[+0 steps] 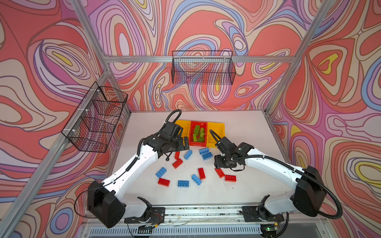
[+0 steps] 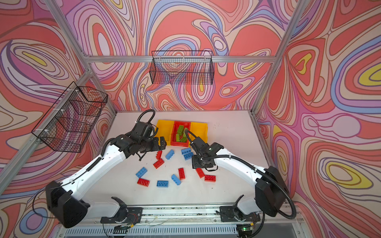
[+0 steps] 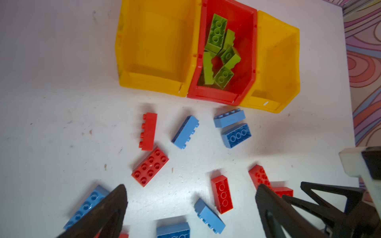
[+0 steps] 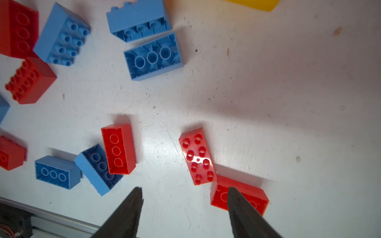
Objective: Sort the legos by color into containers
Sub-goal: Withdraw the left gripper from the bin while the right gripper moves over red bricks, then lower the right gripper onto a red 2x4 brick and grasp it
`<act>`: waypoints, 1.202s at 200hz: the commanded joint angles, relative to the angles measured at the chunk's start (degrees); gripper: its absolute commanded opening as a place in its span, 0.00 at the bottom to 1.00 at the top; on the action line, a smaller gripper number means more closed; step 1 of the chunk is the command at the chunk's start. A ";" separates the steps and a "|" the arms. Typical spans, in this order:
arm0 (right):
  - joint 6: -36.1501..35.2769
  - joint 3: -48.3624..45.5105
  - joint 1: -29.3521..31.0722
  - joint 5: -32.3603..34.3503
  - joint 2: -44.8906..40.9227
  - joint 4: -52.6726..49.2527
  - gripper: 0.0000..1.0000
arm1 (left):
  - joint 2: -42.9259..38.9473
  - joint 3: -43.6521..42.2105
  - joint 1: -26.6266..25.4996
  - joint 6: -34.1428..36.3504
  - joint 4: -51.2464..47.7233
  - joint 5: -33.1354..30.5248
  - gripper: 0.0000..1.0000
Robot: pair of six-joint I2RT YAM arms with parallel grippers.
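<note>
Selecting the next brick: we are holding the right hand (image 4: 184, 188) over the table (image 4: 268, 92), its jaws standing partway apart with nothing between them, near a studs-up red lego (image 4: 198, 156) that is touching a second red lego (image 4: 257, 195). The left hand (image 3: 190, 186) is hanging wide and empty before the containers (image 3: 214, 95). Green legos (image 3: 216, 33) are lying in the red middle bin; the yellow bins (image 3: 152, 86) flanking it are showing bare floors. Blue legos (image 3: 185, 131) and further red ones are lying scattered on the table. We are judging that a clean pick is calling for jaws squared across one brick's long sides, so that the touching neighbour is not being dragged along.
</note>
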 commanded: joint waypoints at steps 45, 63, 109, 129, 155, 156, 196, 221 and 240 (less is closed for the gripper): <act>-0.92 -4.76 0.24 1.03 5.09 5.21 0.68 | -24.26 -14.74 0.04 -6.37 -7.96 -7.92 1.00; -1.32 -5.82 0.32 -0.63 6.34 7.40 0.68 | -26.72 -16.84 0.07 -8.43 -8.80 -7.75 1.00; -1.35 -7.78 0.41 -2.58 10.61 11.66 0.67 | -30.40 -19.23 0.07 -10.79 -10.02 -7.66 1.00; -1.18 -8.06 0.41 -3.45 12.10 13.05 0.67 | -31.05 -19.26 0.05 -11.07 -10.22 -8.25 1.00; -1.29 -8.65 0.41 -4.18 13.30 13.99 0.62 | -30.30 -20.07 0.06 -11.61 -8.29 -7.77 1.00; -1.27 -8.71 0.41 -4.21 13.36 14.05 0.62 | -30.19 -20.08 0.07 -11.64 -8.15 -7.76 1.00; -2.66 -9.07 0.41 -4.59 14.29 13.45 0.40 | -25.50 -19.70 0.06 -12.79 -3.55 -6.35 1.00; -3.75 -6.90 0.41 -3.86 13.63 11.46 0.30 | -21.91 -18.33 0.07 -12.81 -1.24 -6.25 1.00; -4.57 -4.70 0.36 -3.15 12.20 10.01 0.29 | -18.75 -17.36 0.07 -12.73 0.74 -5.99 1.00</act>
